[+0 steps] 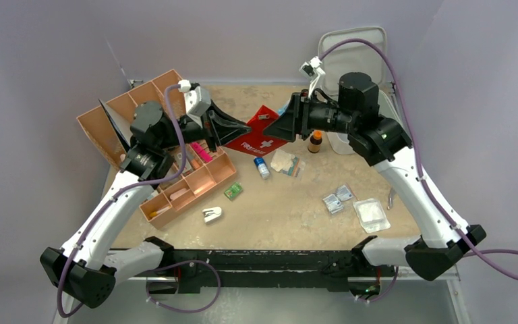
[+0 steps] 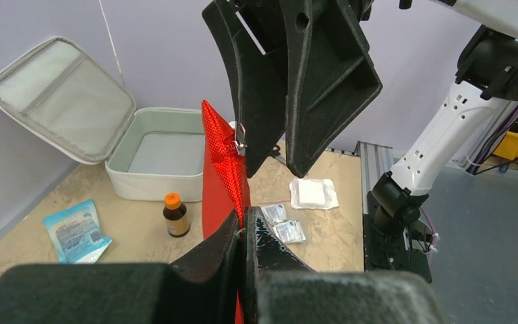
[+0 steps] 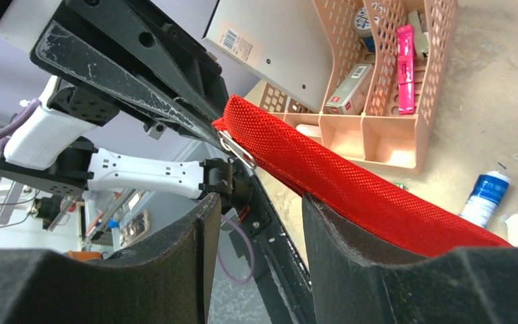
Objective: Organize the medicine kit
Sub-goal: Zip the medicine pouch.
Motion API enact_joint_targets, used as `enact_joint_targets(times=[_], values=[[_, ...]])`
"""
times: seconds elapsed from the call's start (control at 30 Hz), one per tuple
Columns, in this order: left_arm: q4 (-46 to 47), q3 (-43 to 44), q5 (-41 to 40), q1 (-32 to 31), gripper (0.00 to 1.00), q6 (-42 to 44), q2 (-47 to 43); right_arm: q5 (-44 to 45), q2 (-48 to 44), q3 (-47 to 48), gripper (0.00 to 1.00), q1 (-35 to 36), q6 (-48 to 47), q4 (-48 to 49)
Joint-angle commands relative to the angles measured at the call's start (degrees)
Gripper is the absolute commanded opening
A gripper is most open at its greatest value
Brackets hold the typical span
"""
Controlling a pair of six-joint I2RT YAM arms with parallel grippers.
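The fingers [image 2: 202,260] of the left gripper [image 2: 243,236] are pressed together, pinching one corner of the red first-aid pouch [image 2: 221,175] and holding it on edge above the middle of the table [image 1: 297,209]. The right gripper [image 3: 256,202] faces it from the right with its fingers [image 3: 351,243] spread. The pouch's upper edge and metal zipper pull [image 3: 237,150] sit just at the gap between them, and nothing is pinched there.

The medicine kit [image 2: 162,152], a light grey hard-shell case, stands open at the far right of the table, its lid [image 1: 354,50] tipped back against the wall. In the top view the right arm covers much of it. From the left wrist camera its tub looks bare inside.

A brown bottle with an orange cap [image 1: 315,142] stands just in front of the kit. A small blue-and-white bottle [image 1: 262,167] lies near the middle. Small sachets [image 1: 337,198] and a white gauze packet [image 1: 371,214] lie near the right side. A tan-orange organizer tray sits on the left, under the left arm, with pink and white items in its compartments.
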Motion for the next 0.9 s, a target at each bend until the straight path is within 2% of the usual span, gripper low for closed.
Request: enact_joint_targets(times=[0.0, 0.17, 0.37, 0.87], values=[[1.4, 0.0, 0.4, -0.1, 0.00, 0.8, -1.4, 2.6, -3.1, 2.2, 0.50, 0.1, -3.6, -1.0], [1.1, 0.4, 1.6, -0.1, 0.00, 0.4, -1.0, 1.0, -3.2, 4.0, 0.50, 0.1, -6.2, 0.6], [1.4, 0.5, 2.6, -0.1, 0.00, -0.7, -0.7, 2.1, -2.1, 8.4, 0.52, 0.1, -11.9, -4.5], [1.4, 0.6, 2.7, -0.1, 0.00, -1.1, -0.1, -3.7, 0.9, 6.6, 0.50, 0.1, -8.5, 0.9]])
